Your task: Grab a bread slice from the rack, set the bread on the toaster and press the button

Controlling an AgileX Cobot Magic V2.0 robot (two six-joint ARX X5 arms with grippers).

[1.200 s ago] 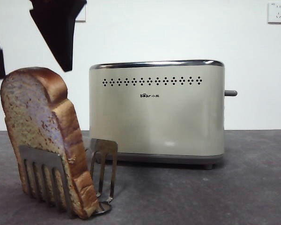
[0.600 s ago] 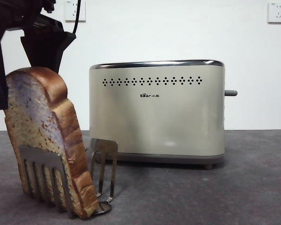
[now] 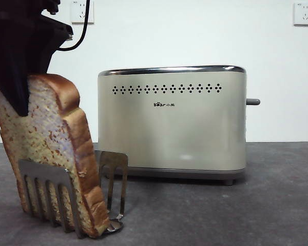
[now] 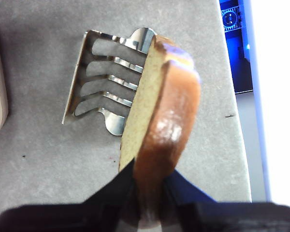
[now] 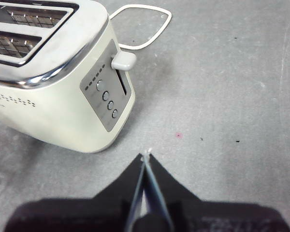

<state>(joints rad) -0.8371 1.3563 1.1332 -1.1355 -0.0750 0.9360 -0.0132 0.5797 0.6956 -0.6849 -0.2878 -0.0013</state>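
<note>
Right now I have the left end effector pinching the slice of bread at its domed top, one black jaw on each face of the slice, as my left wrist view shows it. From the front view the same end effector comes in dark from the upper left corner and covers the upper left part of the crumb. The slice leans, its top tipped toward the left of the front view, and its lower end sits down in the rack between the two slotted steel plates. I cannot tell from either view whether its bottom edge touches the rack's base. The rack stands on the grey desk, in front of and to the left of the toaster in the front view.

On my right wrist view, the right end effector has its jaws pressed together, tips meeting in a thin line, holding nothing. It hangs over bare desk, near the toaster's narrow end, where the button sticks out beside a column of small round knobs. In the front view the button shows as a short grey stub on the toaster's right side.
</note>
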